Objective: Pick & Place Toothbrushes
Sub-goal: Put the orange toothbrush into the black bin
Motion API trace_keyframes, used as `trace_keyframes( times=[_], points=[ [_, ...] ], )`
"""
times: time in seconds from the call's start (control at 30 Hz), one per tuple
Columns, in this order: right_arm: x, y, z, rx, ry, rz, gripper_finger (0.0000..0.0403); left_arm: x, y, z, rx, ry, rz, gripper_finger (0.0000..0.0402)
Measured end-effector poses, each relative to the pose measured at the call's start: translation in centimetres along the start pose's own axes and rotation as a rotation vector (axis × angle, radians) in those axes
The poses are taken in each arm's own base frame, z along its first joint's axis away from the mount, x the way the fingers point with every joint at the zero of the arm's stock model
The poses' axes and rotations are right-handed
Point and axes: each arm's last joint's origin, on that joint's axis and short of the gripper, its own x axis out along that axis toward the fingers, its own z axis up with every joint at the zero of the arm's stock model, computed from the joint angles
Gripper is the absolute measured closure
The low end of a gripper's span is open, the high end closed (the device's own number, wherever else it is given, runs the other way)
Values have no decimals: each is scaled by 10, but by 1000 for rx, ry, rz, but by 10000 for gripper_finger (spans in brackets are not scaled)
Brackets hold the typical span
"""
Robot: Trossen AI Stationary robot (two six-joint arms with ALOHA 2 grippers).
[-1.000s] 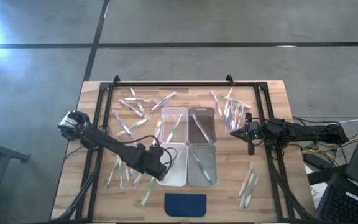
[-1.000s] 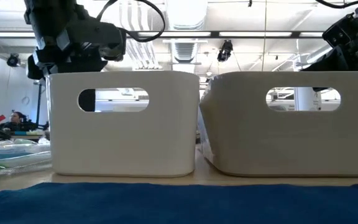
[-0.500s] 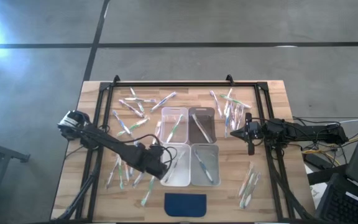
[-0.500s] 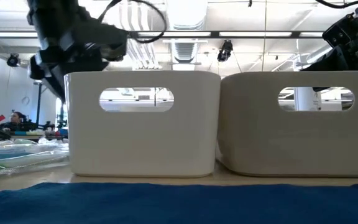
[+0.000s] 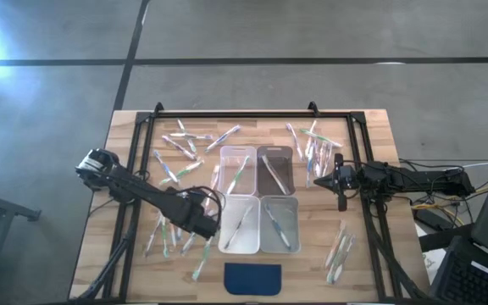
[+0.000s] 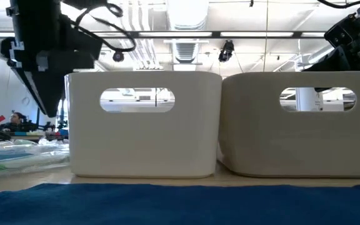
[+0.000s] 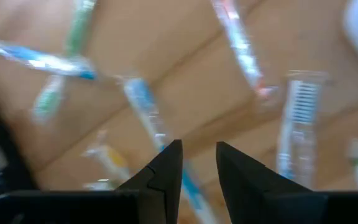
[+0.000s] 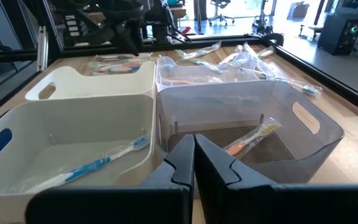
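While the right tool (image 5: 339, 203) waits shut, the empty left tool (image 5: 211, 223), fingers slightly apart, should straddle one toothbrush (image 7: 146, 115) squarely on the bench (image 5: 371, 254).

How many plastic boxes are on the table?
4, packed together in a square at the table's middle: far-left bin, far-right bin, near-left bin, near-right bin. None seem hidden.
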Motion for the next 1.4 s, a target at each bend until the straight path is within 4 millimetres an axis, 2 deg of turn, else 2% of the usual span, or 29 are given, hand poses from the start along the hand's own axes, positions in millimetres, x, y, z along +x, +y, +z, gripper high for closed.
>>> trace_keyframes(
  times=[0.17, 0.4, 0.6, 0.7, 0.83, 1.03, 1.13, 1.23, 1.4],
  points=[
    [0, 0, 0, -4, 0, 0, 394, -1, 4, 2, 119, -97, 56, 298],
    [0, 0, 0, 0, 0, 0, 394, -8, -6, 12, 322, -391, 10, 311],
    [0, 0, 0, -3, 0, 0, 394, -30, -8, 21, 413, -575, -122, 330],
    [0, 0, 0, -1, 0, 0, 394, -40, -4, 24, 452, -657, -218, 340],
    [0, 0, 0, 0, 0, 0, 394, -50, 12, 24, 478, -788, -366, 349],
    [0, 0, 0, 0, -1, -1, 394, -50, 44, 18, 536, -976, -662, 353],
    [0, 0, 0, -4, 0, 0, 394, -41, 63, 10, 606, -1057, -782, 351],
    [0, 0, 0, -2, 0, 0, 394, -27, 81, 1, 687, -1151, -826, 354],
    [0, 0, 0, 0, 0, 0, 394, -1, 106, -11, 720, -1270, -759, 367]
  ],
)
